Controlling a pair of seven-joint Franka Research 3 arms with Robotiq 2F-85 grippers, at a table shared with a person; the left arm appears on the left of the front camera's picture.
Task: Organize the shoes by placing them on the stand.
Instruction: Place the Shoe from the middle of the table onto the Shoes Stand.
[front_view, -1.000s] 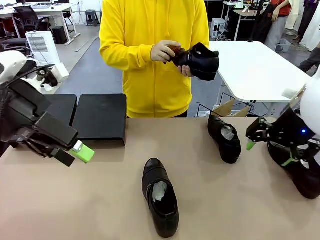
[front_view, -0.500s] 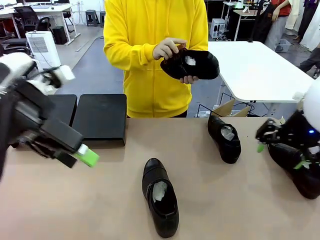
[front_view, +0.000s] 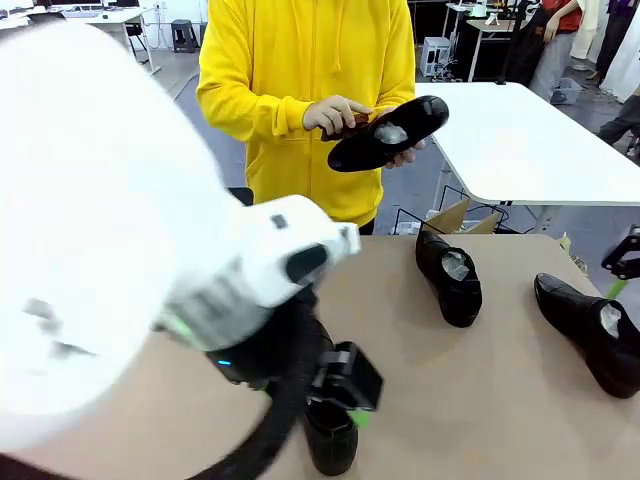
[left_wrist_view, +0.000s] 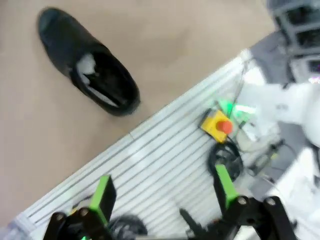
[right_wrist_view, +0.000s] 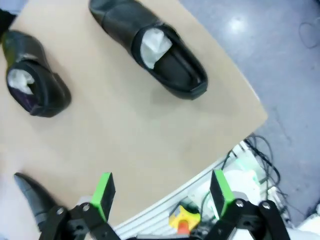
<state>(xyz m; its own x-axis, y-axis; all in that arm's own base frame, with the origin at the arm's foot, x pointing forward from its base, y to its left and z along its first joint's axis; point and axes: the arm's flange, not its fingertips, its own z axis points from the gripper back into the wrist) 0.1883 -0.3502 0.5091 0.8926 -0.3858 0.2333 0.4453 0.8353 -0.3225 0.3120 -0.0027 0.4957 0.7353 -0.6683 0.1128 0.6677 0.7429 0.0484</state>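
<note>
Left gripper (left_wrist_view: 164, 194) and right gripper (right_wrist_view: 162, 192) both gape wide, nothing held. I see three shoes on the table (front_view: 480, 400): near shoe (front_view: 332, 455) under my left arm, middle shoe (front_view: 450, 275) and right shoe (front_view: 590, 330). Farther off, the person's hand (front_view: 335, 112) holds the fourth shoe (front_view: 388, 135).

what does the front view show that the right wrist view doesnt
Front view adds: the person in a yellow top holding one shoe up off the table, the blurred left arm across the foreground, and a white table behind.

Right wrist view adds: a yellow stop button below the table's near edge and the grey floor beyond its corner.

Both share: the right-hand shoe and the middle shoe, each stuffed with white paper, lying apart on the tan table.
</note>
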